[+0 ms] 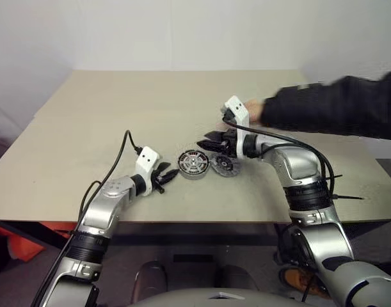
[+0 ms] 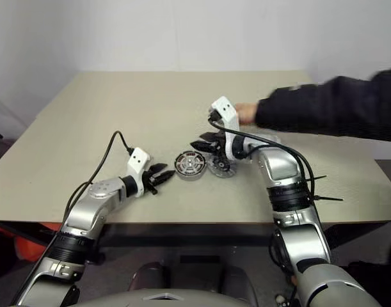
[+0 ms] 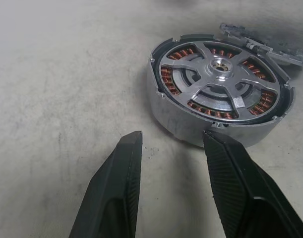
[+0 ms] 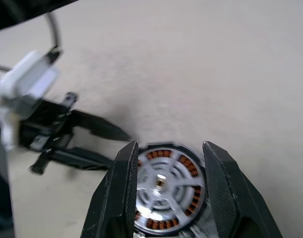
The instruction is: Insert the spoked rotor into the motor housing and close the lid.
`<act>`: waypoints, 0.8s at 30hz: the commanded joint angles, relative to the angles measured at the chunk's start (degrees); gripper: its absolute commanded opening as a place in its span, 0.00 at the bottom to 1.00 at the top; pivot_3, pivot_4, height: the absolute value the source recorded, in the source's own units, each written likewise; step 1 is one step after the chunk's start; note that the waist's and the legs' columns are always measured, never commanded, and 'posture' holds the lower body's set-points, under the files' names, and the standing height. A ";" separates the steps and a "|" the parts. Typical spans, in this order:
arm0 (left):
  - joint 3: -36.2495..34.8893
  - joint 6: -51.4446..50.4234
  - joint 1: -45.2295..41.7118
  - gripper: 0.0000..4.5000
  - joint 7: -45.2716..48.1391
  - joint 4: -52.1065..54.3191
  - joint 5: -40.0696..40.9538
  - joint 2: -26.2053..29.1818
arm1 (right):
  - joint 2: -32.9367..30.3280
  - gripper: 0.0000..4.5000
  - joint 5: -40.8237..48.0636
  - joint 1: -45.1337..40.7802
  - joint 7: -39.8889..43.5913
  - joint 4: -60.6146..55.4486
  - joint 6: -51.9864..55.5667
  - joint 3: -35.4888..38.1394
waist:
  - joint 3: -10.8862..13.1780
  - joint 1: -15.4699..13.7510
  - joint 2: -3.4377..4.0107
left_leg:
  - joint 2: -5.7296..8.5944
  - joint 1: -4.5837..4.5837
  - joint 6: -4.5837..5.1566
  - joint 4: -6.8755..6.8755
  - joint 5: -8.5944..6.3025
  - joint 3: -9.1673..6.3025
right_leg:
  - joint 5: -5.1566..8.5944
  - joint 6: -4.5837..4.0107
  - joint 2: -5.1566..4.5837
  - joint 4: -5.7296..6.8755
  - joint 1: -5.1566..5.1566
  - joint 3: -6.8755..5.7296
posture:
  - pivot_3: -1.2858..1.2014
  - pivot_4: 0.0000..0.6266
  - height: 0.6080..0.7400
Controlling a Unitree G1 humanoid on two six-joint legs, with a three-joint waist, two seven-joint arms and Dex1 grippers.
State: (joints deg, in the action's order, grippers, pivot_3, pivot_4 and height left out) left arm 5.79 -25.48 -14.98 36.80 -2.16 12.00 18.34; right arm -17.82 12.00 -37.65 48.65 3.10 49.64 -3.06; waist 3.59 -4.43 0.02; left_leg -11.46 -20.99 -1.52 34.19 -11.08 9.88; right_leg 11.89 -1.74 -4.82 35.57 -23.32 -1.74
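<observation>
Motor housing [image 1: 193,164] on table between spread pincers: left [image 1: 169,176] beside, right [image 1: 206,142] seemingly above.

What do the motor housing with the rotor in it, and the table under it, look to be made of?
Motor housing: looks like bare metal, a dull brushed silver wall with a dark rim. Spoked rotor: pale matt metal, likely aluminium, cleanly machined spokes and hub. Windings between the spokes: copper wire, going by the orange sheen. Table: a matt beige surface with faint mottling, possibly laminate; its core cannot be judged.

Person's sleeve [image 1: 336,105] cut off, blurred
</observation>
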 commanded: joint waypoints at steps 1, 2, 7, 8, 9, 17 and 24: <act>0.27 0.89 -1.81 0.45 0.65 0.36 0.33 -0.26 | -0.60 0.50 2.52 0.80 -2.06 -4.06 1.14 1.64 | 0.00 -0.02 0.01 | 0.00 0.00 0.00 0.00 0.00 0.00 | 0.00 0.00 0.00 0.00 -0.01 0.00 | 0.52 0.00 1.00; 0.30 0.99 -2.05 0.45 0.77 0.07 0.29 -0.28 | -0.88 0.50 2.82 1.20 -2.41 -4.46 1.31 1.78 | 0.00 -0.04 0.01 | 0.00 0.00 -0.01 -0.01 0.01 0.00 | 0.00 0.00 0.00 0.00 -0.01 0.00 | 0.52 0.00 1.00; 0.55 1.47 -2.70 0.45 1.14 -0.82 0.17 -0.28 | -2.11 0.50 4.01 1.82 -3.70 -5.03 1.24 1.67 | 0.00 -0.16 0.01 | 0.00 0.02 -0.09 -0.01 0.06 0.00 | 0.00 0.03 0.00 0.01 0.01 0.01 | 0.52 0.00 1.00; 0.59 1.56 -2.75 0.45 1.16 -0.89 0.16 -0.27 | -2.33 0.50 4.18 1.71 -3.78 -4.89 1.05 1.52 | 0.00 -0.17 0.01 | 0.00 0.02 -0.10 -0.01 0.06 0.00 | 0.00 0.04 -0.01 0.01 0.01 0.01 | 0.52 0.00 1.00; 0.60 1.62 -2.77 0.45 1.16 -0.92 0.14 -0.25 | -2.52 0.50 4.37 1.61 -3.84 -4.76 0.86 1.36 | 0.00 -0.19 0.01 | 0.00 0.03 -0.11 -0.01 0.07 -0.01 | 0.00 0.04 0.00 0.01 0.01 0.01 | 0.52 0.00 1.00; 0.36 1.61 -2.01 0.45 0.69 -0.32 0.15 -0.13 | -2.92 0.50 5.17 0.97 -3.90 -3.72 -0.33 0.09 | 0.00 -0.18 0.01 | 0.00 0.02 -0.21 -0.07 0.13 -0.01 | 0.00 0.03 0.00 -0.01 -0.01 0.00 | 0.52 0.00 1.00; 0.19 1.53 -1.72 0.45 0.48 -0.12 0.20 -0.02 | -2.65 0.50 5.12 0.84 -4.02 -3.20 -1.11 -0.42 | 0.00 -0.18 0.01 | 0.00 0.02 -0.21 -0.07 0.12 -0.01 | 0.00 0.04 0.00 -0.02 -0.01 0.00 | 0.52 0.00 1.00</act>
State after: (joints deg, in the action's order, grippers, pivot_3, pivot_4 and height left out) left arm 6.61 -24.86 -16.20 37.36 -3.94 11.94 18.17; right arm -20.25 15.94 -35.26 44.76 0.57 49.72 -3.62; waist 3.59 -4.61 0.03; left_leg -11.46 -20.98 -1.73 34.11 -10.96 9.87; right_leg 11.90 -1.71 -4.81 35.55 -23.33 -1.74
